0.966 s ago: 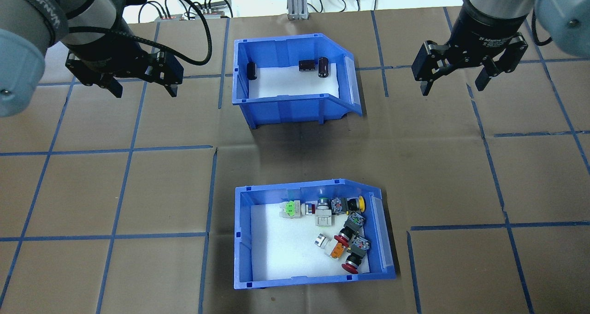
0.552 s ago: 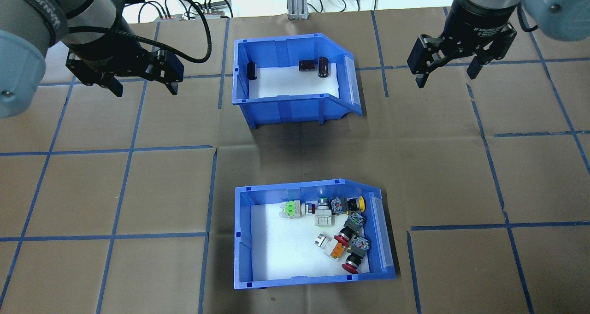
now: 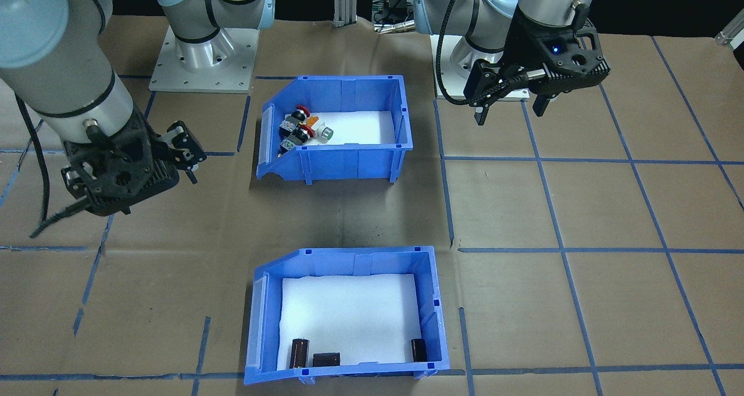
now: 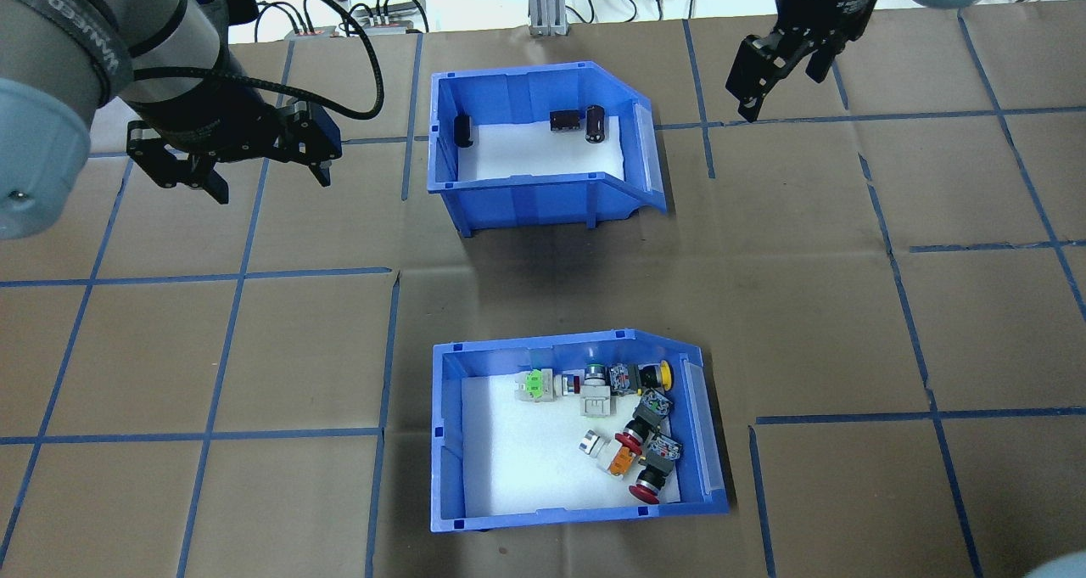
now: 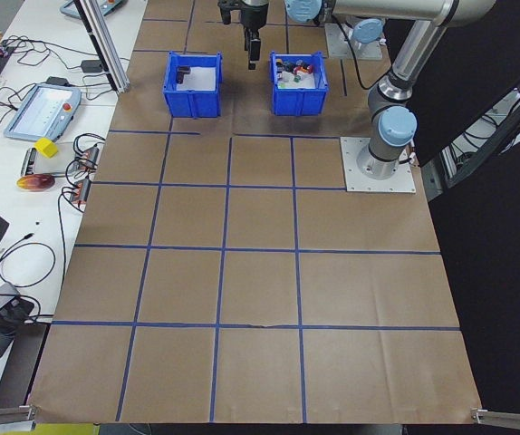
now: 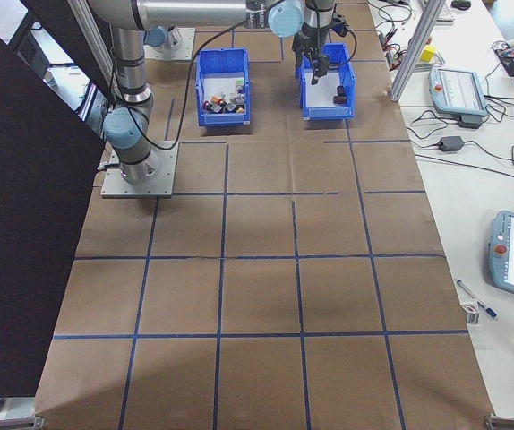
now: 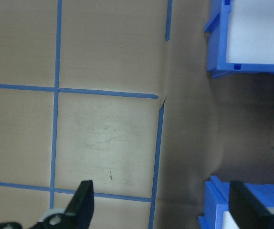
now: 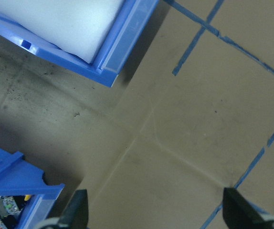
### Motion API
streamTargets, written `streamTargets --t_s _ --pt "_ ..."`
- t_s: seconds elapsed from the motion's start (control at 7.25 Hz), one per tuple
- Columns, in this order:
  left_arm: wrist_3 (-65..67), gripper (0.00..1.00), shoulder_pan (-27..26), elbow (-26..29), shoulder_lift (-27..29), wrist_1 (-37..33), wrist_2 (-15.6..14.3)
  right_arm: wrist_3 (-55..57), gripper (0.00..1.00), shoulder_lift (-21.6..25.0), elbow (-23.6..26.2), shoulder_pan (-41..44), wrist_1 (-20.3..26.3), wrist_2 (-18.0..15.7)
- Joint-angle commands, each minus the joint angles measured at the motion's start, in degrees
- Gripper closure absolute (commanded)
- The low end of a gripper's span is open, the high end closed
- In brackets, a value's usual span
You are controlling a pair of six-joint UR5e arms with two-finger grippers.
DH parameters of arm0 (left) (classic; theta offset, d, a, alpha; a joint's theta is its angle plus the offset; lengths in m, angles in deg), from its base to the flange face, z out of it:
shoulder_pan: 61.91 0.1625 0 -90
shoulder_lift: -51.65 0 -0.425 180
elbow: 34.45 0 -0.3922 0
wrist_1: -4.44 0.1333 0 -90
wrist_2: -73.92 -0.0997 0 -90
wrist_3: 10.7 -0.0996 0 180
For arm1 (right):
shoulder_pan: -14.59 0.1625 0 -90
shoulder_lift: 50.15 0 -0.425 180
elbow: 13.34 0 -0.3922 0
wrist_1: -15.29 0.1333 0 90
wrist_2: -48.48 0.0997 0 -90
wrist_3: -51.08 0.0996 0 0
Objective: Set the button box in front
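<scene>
The button box (image 4: 577,429), a blue open-fronted bin with a white foam liner, sits on the brown paper-covered table (image 4: 254,349) at about 6 o'clock in the overhead view, nearest the robot. Its push-button switches (image 4: 632,425), with red, orange, green and yellow caps, are piled toward the box's 3 o'clock side, against the low open front. Nothing touches the box.

Well apart from it, at 12 o'clock in the same view, stands a second blue bin (image 4: 539,141) with the same white liner, holding only a few small black parts (image 4: 577,121) along its far wall. Bare table lies between the two bins.

The left gripper (image 4: 246,160) hangs above the table at about 10 o'clock, beside the second bin and clear of it; its fingers are spread wide and hold nothing, and the left wrist view shows both fingertips (image 7: 84,202) far apart over the paper. The right gripper (image 4: 776,77) hangs at about 1 o'clock, off the second bin's open front, also spread and empty.

Blue tape lines (image 4: 237,272) mark the table into squares.
</scene>
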State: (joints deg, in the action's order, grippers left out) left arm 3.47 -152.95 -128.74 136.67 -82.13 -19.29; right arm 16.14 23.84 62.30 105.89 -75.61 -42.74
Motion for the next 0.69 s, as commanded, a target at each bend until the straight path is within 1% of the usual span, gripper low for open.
streamTargets --t_s 0.0,0.14,0.28,0.41,0.55 --pt "12.15 0.00 -0.28 -3.96 -2.92 -0.26 0.49 -12.98 0.00 -5.76 -5.12 4.65 -3.22 -0.54" --pt "17.51 0.00 -0.28 -6.76 -5.11 -0.17 1.10 -20.18 0.00 -8.48 -8.02 7.20 -4.01 -0.45" --pt "24.52 0.00 -0.71 -10.19 -7.39 -0.17 3.81 -23.99 0.00 -11.21 -10.83 9.57 -4.80 0.16" --pt "33.82 0.00 -1.24 -13.87 -9.24 -0.17 4.35 -25.86 0.00 -13.50 -13.55 12.47 -4.73 0.16" --pt "41.92 0.00 -2.03 -17.13 -12.48 -0.17 4.45 -25.97 0.00 -15.26 -14.89 15.89 -4.55 0.34"
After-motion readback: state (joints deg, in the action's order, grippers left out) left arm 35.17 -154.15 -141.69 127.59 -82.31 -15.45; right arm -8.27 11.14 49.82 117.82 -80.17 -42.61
